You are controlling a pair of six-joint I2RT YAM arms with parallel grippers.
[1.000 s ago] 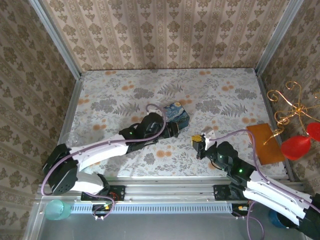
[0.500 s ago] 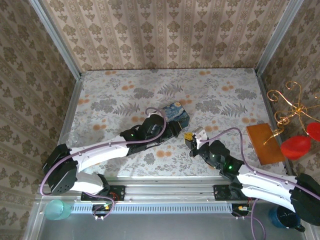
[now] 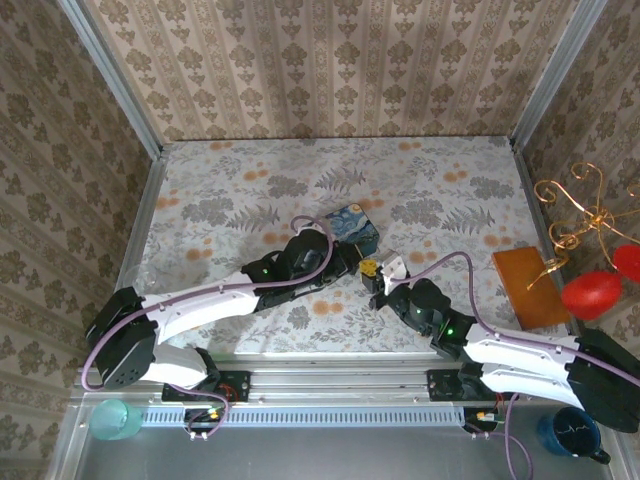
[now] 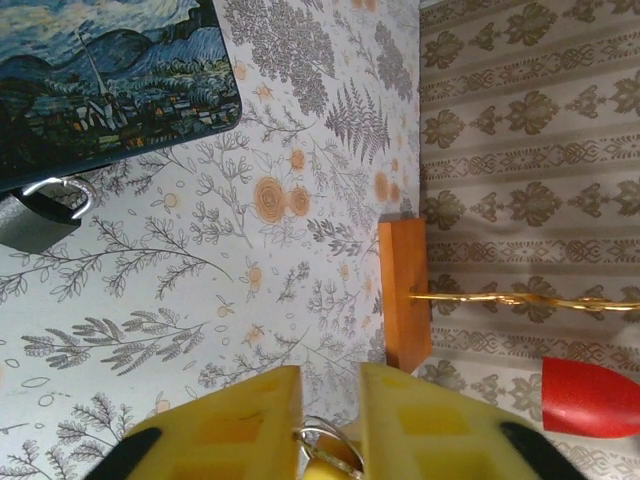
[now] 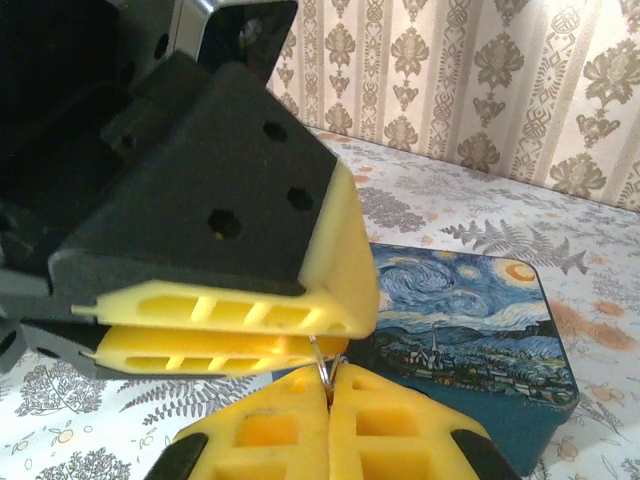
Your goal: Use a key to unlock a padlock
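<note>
My right gripper (image 5: 328, 392) has moved left across the table (image 3: 460, 200) since a second ago. Now it sits tip to tip with my left gripper (image 4: 331, 378), just in front of the blue tin (image 3: 353, 228). My right fingers are pressed tight together on the thin silver key ring (image 5: 326, 368), same as before. My left fingers were wider a moment ago. Now they are narrow, with the ring and a bit of the small gold key (image 4: 324, 468) between them. I cannot tell if they squeeze it. The padlock (image 4: 36, 218) lies on the table right beside the tin's edge, away from my fingers.
</note>
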